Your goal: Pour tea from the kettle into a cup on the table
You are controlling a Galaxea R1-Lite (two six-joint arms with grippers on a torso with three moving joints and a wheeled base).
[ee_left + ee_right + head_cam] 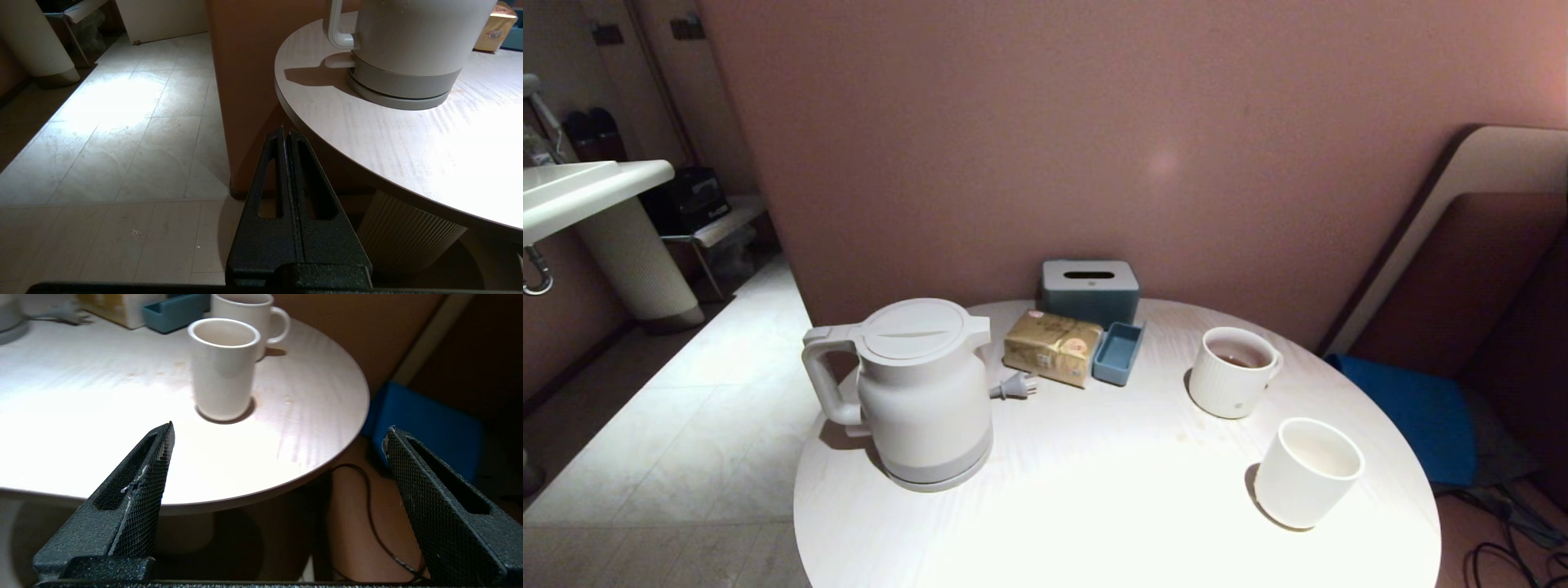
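Mug (1232, 372) bears small round mark.

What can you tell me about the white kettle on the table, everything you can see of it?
The kettle is large, white and smooth, plastic by its look, with a flat round lid, a loop handle pointing away from the cups and a grey base band. It stands upright, lid shut, near the left edge of the table. Its short cord ends in a plug lying beside it. Neither gripper touches it.

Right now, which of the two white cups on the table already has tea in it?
The ribbed white mug with the small rim handle, farther back by the blue tray; reddish-brown liquid shows inside. The plain handleless cup nearer the table edge looks empty.
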